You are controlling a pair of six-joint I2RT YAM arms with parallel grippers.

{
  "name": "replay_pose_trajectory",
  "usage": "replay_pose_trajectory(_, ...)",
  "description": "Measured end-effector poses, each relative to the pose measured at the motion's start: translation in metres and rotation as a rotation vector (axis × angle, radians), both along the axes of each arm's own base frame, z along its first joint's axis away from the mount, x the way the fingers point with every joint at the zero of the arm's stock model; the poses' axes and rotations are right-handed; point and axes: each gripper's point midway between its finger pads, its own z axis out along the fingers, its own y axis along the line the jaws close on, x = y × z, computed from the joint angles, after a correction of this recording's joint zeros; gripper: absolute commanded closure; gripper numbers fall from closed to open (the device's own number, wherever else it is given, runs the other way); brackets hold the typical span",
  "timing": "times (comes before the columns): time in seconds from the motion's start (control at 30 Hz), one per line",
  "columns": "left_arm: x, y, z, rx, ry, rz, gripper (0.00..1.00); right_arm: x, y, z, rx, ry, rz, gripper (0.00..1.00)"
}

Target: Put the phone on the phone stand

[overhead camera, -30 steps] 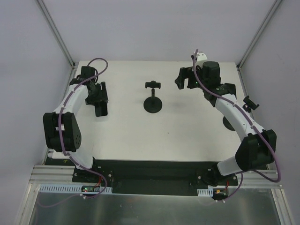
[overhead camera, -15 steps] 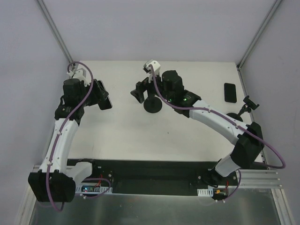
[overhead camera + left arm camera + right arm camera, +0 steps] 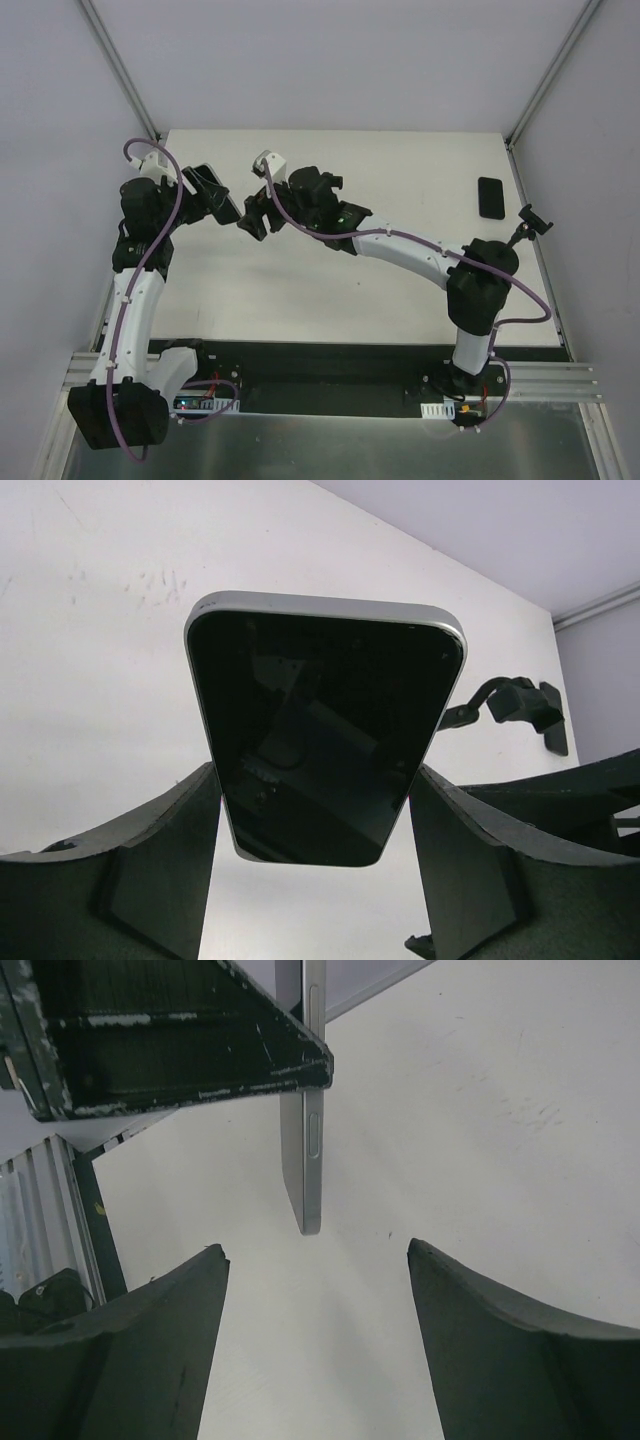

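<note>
Phone [image 3: 325, 710] gripped by left end effector [image 3: 315, 777], right end effector [image 3: 315, 1250] released, phone's edge just ahead

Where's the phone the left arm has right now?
Top view, left of centre: the phone is gripped in the left tool, with the open right tool just beside it.

White table [image 3: 400, 300]: matte top with faint scuff marks, evenly lit, soft shadows only. Back wall [image 3: 330, 60], left wall [image 3: 50, 150] and right wall [image 3: 610, 200]: plain pale grey panels. Left strut [image 3: 120, 70] and right strut [image 3: 555, 70], both aluminium, rise from the table's far corners. Black base plate [image 3: 330, 365] runs along the near edge, with a brushed metal sheet [image 3: 330, 445] in front of it.
</note>
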Motion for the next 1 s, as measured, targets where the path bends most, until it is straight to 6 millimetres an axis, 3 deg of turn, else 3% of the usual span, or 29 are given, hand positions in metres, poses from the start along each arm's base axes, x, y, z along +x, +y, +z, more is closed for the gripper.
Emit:
replay_pose_trajectory(0.2, 0.0, -0.01, -0.003, -0.058, -0.005, -0.047, 1.0, 0.008, 0.017, 0.003, 0.049, 0.032, 0.008, 0.41)
replay_pose_trajectory(0.4, 0.001, -0.017, 0.005, -0.087, -0.034, -0.083, 1.0, 0.008, 0.028, -0.004, 0.059, 0.068, 0.025, 0.71)
replay_pose_trajectory(0.53, 0.002, -0.022, 0.008, -0.103, -0.047, -0.113, 1.0, 0.007, 0.03, -0.009, 0.059, 0.093, 0.03, 0.99)
replay_pose_trajectory(0.57, 0.002, -0.024, 0.008, -0.108, -0.048, -0.127, 0.96, 0.007, 0.03, -0.01, 0.06, 0.098, 0.029, 0.99)
replay_pose_trajectory(0.6, 0.003, -0.025, 0.009, -0.11, -0.052, -0.137, 0.73, 0.009, 0.029, -0.01, 0.061, 0.099, 0.022, 0.99)
replay_pose_trajectory(0.63, 0.003, -0.026, 0.01, -0.112, -0.057, -0.146, 0.56, 0.01, 0.029, -0.009, 0.063, 0.097, 0.022, 0.99)
replay_pose_trajectory(0.7, 0.005, -0.028, 0.01, -0.118, -0.064, -0.171, 0.32, 0.012, 0.028, -0.009, 0.064, 0.095, 0.02, 0.99)
replay_pose_trajectory(0.73, 0.005, -0.029, 0.011, -0.12, -0.067, -0.181, 0.06, 0.012, 0.027, -0.009, 0.069, 0.092, 0.02, 0.99)
replay_pose_trajectory(0.77, 0.005, -0.031, 0.011, -0.121, -0.077, -0.195, 0.01, 0.013, 0.025, -0.009, 0.075, 0.09, 0.023, 0.99)
replay_pose_trajectory(1.0, -0.016, -0.055, 0.038, -0.153, -0.223, -0.382, 0.01, 0.0, -0.004, 0.004, 0.164, 0.156, 0.1, 0.99)
